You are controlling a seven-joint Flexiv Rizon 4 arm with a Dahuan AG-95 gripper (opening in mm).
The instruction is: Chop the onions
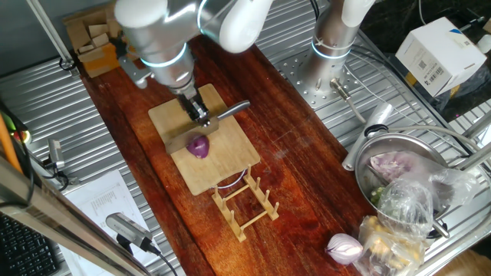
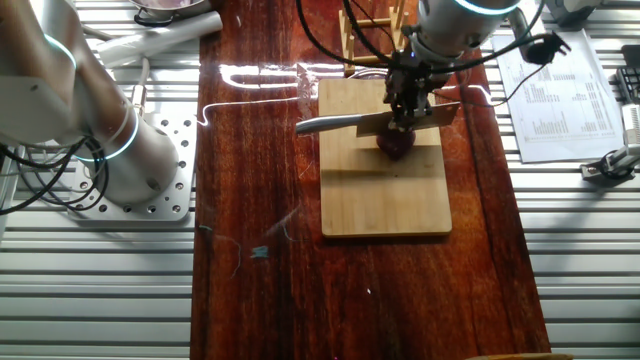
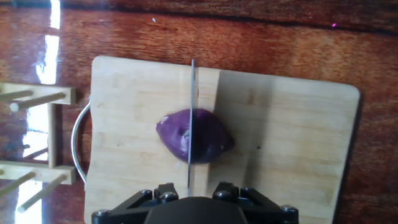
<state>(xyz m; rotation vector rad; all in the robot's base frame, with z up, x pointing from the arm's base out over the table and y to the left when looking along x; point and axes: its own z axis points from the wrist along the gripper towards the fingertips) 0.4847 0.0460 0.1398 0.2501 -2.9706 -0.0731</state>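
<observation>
One small purple onion (image 3: 196, 137) sits near the middle of the bamboo cutting board (image 3: 292, 155), at the centre of my hand view, with the knife (image 3: 191, 112) edge-on across its top. The gripper (image 1: 199, 113) is closed on the knife's spine, the blade (image 2: 425, 117) reaching out level over the onion in the other fixed view. I judge the onion light, firm and round, its glossy skin slick (nothing on the board braces it), so it may roll or skid sideways under the edge. Nothing needs to take hold of the onion itself; my grip belongs on the spine, and the cut should press straight down through the crown. Whether the edge has bitten in or only rests on the skin, I cannot tell.
</observation>
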